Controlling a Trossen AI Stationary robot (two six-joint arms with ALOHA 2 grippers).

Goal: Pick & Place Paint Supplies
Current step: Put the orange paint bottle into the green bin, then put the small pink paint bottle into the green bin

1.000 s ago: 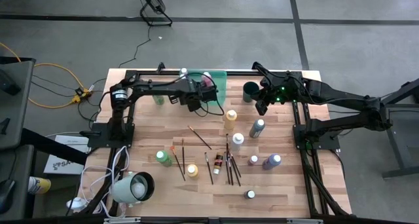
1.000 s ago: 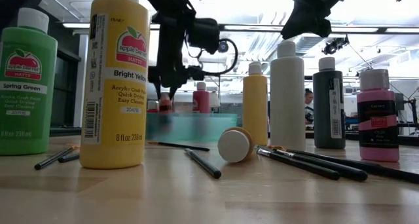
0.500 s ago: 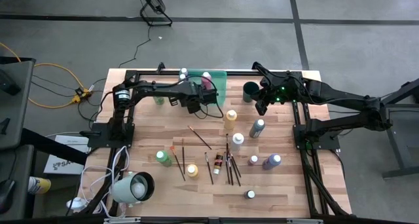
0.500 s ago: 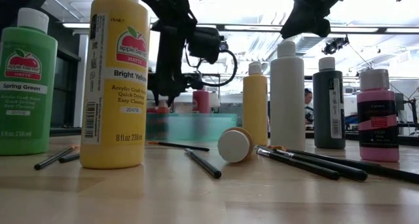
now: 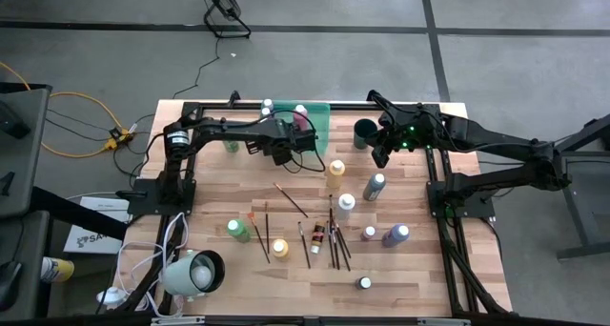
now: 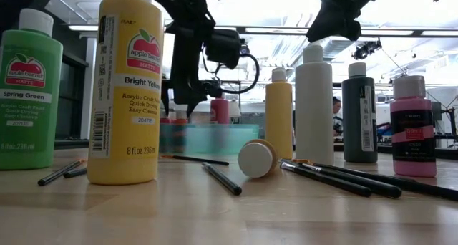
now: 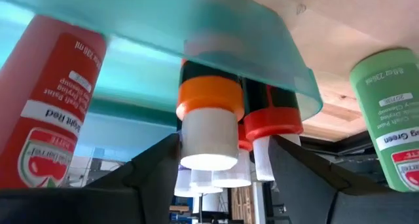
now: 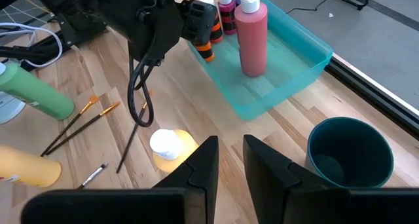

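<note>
My left gripper [image 7: 226, 178] reaches over the translucent green tray [image 5: 321, 128] at the far middle of the table. It is open, with one finger on either side of a small orange-collared paint bottle [image 7: 208, 129] and apart from it. The bottle stands in the tray among other small bottles, and a tall red bottle [image 8: 252, 37] stands beside them. In the low view the left gripper [image 6: 177, 110] hangs just above the tray. My right gripper [image 8: 230, 158] waits above the table next to the dark round cup [image 8: 350, 152]. Its fingers are a narrow gap apart, with nothing between them.
A green bottle [image 5: 232, 143] stands left of the tray. Yellow [image 5: 335, 170], grey [image 5: 375, 185] and white [image 5: 344, 206] bottles stand mid-table. Several brushes [image 5: 334, 240] and more bottles [image 5: 279, 248] lie toward the near edge, and a white lamp head [image 5: 195, 272] is at the near left.
My left gripper has opened wider around the orange-collared bottle, which stands in the tray between the spread fingers.
</note>
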